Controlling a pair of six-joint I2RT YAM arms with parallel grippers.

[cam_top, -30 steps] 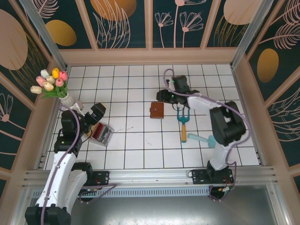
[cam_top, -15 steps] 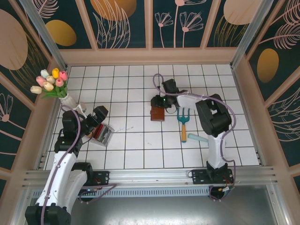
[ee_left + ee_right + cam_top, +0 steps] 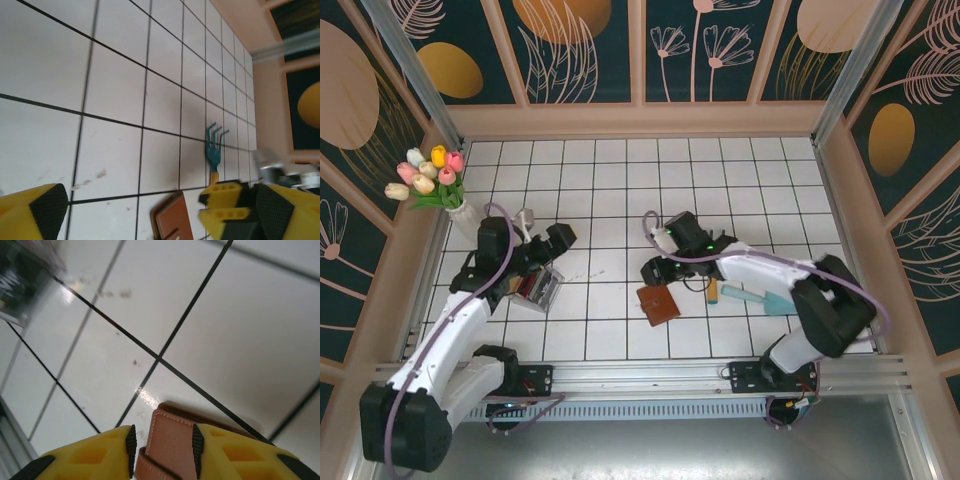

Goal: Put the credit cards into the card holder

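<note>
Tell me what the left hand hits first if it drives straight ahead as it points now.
Likely the card holder, held by the right hand: it sits straight ahead of the open left hand, across bare tiles. Depth is unclear, so it might pass over.

The worktop point(image 3: 590, 180) is a grid of white tiles with dark joints, and a few small dark marks lie on the tiles near its middle. At the far left corner a pale vase point(image 3: 468, 215) holds a bunch of tulips point(image 3: 425, 178) in white, yellow and pink. A clear plastic box point(image 3: 546, 290) sits on the left side, nearer the front. On the right lies a small hand rake point(image 3: 215, 152) with teal tines and an orange handle; just beside it is a pale teal tool point(image 3: 760, 298), partly hidden. Dark wall panels point(image 3: 570, 40) with painted flowers surround everything.
</note>
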